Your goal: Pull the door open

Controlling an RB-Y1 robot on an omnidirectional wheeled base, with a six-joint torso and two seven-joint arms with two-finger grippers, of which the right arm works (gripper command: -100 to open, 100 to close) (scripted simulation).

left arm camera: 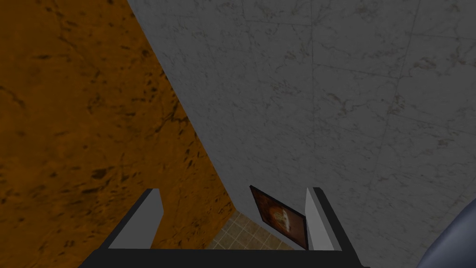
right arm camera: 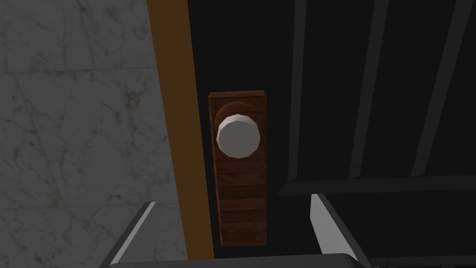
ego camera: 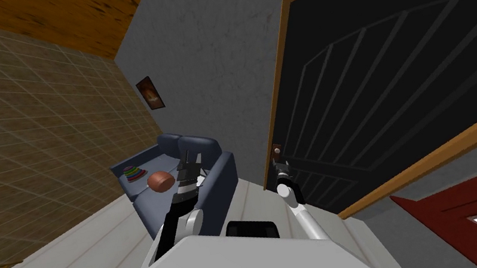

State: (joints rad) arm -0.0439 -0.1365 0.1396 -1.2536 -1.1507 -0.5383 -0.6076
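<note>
Before black door (right arm camera: 395, 93), right jaws spread, white knob (right arm camera: 238, 136) beyond, untouched; left jaws spread; door edges cropped.

Our right gripper (right arm camera: 232, 203) faces brown plate (right arm camera: 242, 200), fingers spread, not touching plate. Pale round knob (right arm camera: 238, 135) on plate's far end. Black door (right arm camera: 362, 93) behind plate, tan frame (right arm camera: 173, 116) just beside plate.

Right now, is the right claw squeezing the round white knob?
No, the right claw is open and the knob sits ahead of it, untouched.
</note>
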